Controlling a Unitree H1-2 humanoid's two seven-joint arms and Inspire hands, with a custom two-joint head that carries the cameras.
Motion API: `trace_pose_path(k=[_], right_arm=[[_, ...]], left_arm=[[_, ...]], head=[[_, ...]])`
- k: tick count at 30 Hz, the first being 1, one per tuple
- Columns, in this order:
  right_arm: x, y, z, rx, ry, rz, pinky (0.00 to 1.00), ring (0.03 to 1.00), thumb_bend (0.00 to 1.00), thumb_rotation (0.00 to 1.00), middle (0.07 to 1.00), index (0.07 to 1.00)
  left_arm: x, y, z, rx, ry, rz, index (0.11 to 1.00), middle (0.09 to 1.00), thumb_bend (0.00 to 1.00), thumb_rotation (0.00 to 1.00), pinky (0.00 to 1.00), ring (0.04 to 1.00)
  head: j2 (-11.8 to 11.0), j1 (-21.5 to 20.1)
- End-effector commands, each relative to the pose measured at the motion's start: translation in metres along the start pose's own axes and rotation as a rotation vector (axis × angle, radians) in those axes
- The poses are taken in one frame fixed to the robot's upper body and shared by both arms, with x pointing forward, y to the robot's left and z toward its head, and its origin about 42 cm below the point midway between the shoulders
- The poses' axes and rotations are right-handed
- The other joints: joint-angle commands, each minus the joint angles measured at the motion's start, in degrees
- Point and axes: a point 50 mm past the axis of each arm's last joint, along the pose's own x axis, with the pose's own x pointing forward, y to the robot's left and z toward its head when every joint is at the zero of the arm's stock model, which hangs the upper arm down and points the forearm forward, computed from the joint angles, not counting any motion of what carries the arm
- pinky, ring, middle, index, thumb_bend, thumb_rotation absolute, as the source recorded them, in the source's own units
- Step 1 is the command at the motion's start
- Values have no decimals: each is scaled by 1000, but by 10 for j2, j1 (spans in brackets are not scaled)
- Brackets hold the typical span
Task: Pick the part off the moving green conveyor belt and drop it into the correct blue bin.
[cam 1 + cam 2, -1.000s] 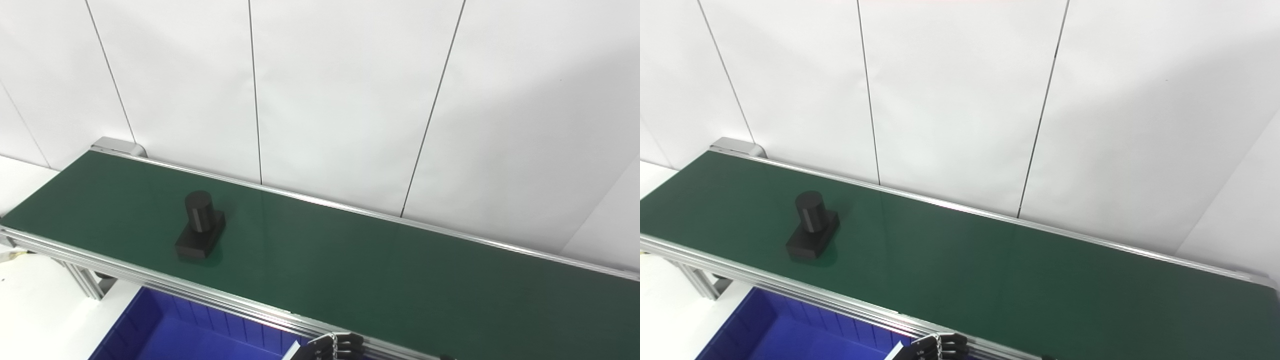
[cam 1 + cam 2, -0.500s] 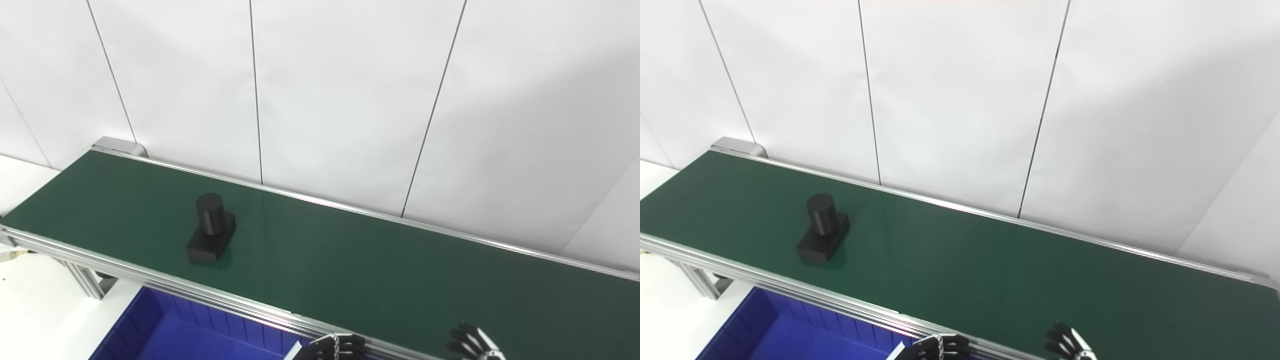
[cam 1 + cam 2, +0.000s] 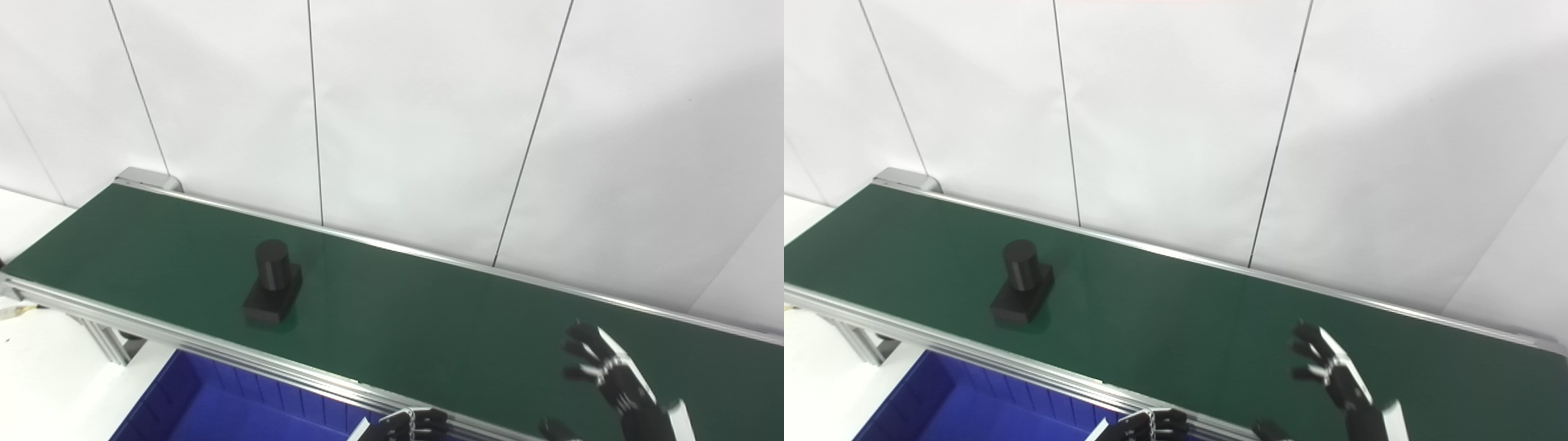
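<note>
While the black part, a short upright cylinder on a rectangular block base (image 3: 272,291), stands on the dark green conveyor belt (image 3: 429,318) in its left half, nearer the front rail than the back one, nothing touches it. It sits straight, with the cylinder in the middle of the base, and it is well apart from both hands.

Below the front rail, at the lower left, one sees the deep blue plastic bin (image 3: 202,404), open at the top. Only this bin is visible, so I cannot tell if it is the correct one.

The right hand (image 3: 612,383) is raised over the right part of the belt, its fingers (image 3: 582,352) spread apart and holding nothing. The left hand (image 3: 410,424) shows only at the bottom edge, just in front of the rail; its dark fingers look curled together, with nothing visible in them, but most of it is out of view.

I judge that the step in hand is the reach for the part. To do it well, the right hand should wait with the fingers wide and lower itself in the path of the part, so the belt brings the cylinder between fingers and thumb. Closing around the cylinder, not the low base, seems safer. A sideways knock could tip the part, so the hand should come from above and close only when the cylinder is well inside.
</note>
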Motion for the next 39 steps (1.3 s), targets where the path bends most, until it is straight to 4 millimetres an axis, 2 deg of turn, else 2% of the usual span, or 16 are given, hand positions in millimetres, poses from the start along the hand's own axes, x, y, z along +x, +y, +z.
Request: trace_pose_path(k=[1,4,8,10,14,17,21,24,28,31,39], right_arm=[[21,-5,13,-29,-61,7,650,788,654,557,843,866],[42,-5,15,-53,-72,28,648,802,664,589,847,867],[63,-3,19,-43,-89,49,654,801,664,565,839,863],[73,-1,21,-37,-89,60,667,805,661,543,836,862],[92,5,22,-41,-89,86,709,809,622,432,845,875],[102,9,21,-48,-78,104,714,812,624,419,847,877],[119,15,15,-60,-59,124,703,799,644,430,839,872],[132,21,6,-77,-44,139,734,807,683,421,843,868],[154,38,-7,-106,-19,173,751,817,709,447,842,860],[164,48,-11,-120,-8,189,754,832,742,442,841,855],[189,72,-19,-126,13,226,720,801,784,411,824,849]], left_arm=[[11,-1,11,2,-72,-8,750,752,976,280,670,713],[11,-1,11,4,-73,-7,752,752,980,282,672,714],[11,-1,12,10,-74,-7,754,751,986,289,673,714],[10,0,12,12,-75,-8,754,749,985,290,670,711],[9,0,13,8,-77,-10,752,749,983,283,671,711],[9,0,13,6,-79,-9,751,750,985,280,672,712],[9,0,12,7,-77,-9,752,749,987,281,673,712],[10,0,13,4,-78,-10,751,749,986,279,674,714],[11,0,13,9,-78,-14,756,752,980,284,675,717],[12,-1,13,6,-81,-16,757,755,976,275,676,719],[15,-6,12,3,-78,-19,757,755,975,283,682,721]], head=[[1,0],[3,0],[4,-3],[5,-4],[8,-4],[9,-4],[10,-4],[11,-4],[12,-6],[12,-6],[14,-2]])
